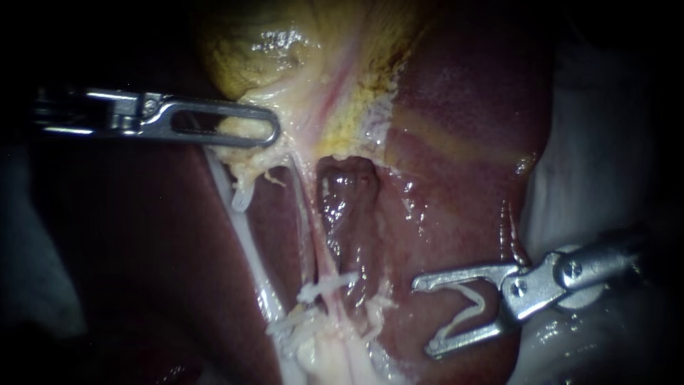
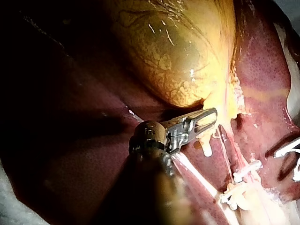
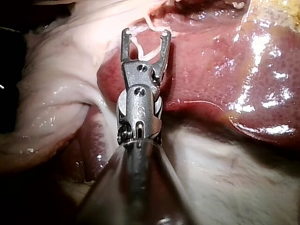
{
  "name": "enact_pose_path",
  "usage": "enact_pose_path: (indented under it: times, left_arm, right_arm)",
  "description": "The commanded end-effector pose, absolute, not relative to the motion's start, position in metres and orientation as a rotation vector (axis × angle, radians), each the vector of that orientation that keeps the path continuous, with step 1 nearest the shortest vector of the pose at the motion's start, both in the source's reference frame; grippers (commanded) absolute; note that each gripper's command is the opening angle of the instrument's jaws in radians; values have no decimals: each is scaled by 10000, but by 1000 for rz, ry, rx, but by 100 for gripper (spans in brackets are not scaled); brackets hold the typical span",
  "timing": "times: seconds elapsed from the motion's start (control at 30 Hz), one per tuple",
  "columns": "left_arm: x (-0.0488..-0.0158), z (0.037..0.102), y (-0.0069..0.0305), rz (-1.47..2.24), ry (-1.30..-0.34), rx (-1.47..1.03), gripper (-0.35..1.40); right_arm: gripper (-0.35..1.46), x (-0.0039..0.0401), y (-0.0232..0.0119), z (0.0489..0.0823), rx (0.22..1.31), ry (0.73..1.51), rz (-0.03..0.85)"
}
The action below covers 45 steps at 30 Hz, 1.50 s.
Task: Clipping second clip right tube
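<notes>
Thin pinkish, wet right tube (image 1: 317, 239) runs down from the neck of the yellow-green gallbladder (image 1: 249, 50) in the endoscope view, taut between the thicker white left tube (image 1: 246, 235) and the dark-red glossy liver (image 1: 456, 142); one white plastic clip on the right tube (image 1: 328, 285) already sits across its lower part; a white clip on the left tube (image 1: 288, 322) lies just beside it, lower.

Handling, judged: tube soft, slippery, thin, easy to tear; no stiffness of its own, only tension from traction; best taken on the bare stretch above the seated clip, tube fully inside the clip mouth before closing.

Silver left instrument (image 1: 265, 132): slotted jaws pressed onto pale fatty tissue (image 1: 239, 128) at the gallbladder neck, pinching it, tubes stretched below.

Silver right instrument (image 1: 427, 317): jaws spread wide yet carrying a white V-shaped loaded clip (image 1: 467, 310) seated against both of them; over the liver, well apart from the right tube, mouth facing it.

Containers: none in view; only holder is the right jaws, one clip in them.

Risk, judged: clip catching the liver or a neighbouring strand.
</notes>
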State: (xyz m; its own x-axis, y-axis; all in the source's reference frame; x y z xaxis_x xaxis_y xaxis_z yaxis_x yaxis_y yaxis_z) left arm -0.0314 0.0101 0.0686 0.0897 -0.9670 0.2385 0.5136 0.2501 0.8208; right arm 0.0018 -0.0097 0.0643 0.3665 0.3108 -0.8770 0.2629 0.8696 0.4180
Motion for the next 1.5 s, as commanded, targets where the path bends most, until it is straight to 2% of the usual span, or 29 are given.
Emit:
enact_pose_path:
  times: [0.03,0.4,0.77,1.2,1.5]
  left_arm:
    - [-315,686,101,-1219,-898,634,-35]
    - [-315,684,99,-1220,-898,634,-35]
    - [-316,682,98,-1221,-898,633,-35]
    - [-318,680,96,-1218,-899,629,-35]
    - [-320,678,96,-1220,-899,628,-35]
  right_arm:
    - [50,18,-97,643,550,1213,33]
    - [50,28,-94,644,547,1211,39]
    - [48,45,-81,651,623,1174,177]
    - [46,68,-48,635,766,1107,411]
    - [46,99,-42,636,813,1079,494]
